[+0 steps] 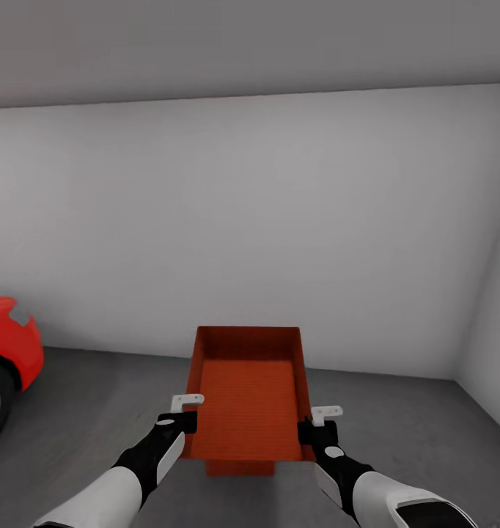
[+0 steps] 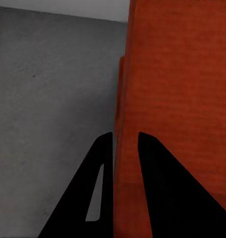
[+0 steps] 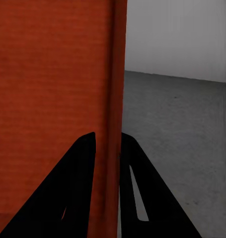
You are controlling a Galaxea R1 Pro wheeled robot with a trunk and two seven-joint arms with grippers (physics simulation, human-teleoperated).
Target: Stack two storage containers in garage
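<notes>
Container point(image 1: 248, 400) held level above the garage floor point(image 1: 103, 411), nothing inside | left gripper point(image 1: 182, 412) clamps its left wall | right gripper point(image 1: 317, 424) clamps its right wall | red car point(image 1: 8, 352) far left

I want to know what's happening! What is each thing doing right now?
Bin: held up off the floor, upright, empty.
Left end effector: shut on the bin's left wall.
Right end effector: shut on the bin's right wall.
Car: parked at the left.
</notes>
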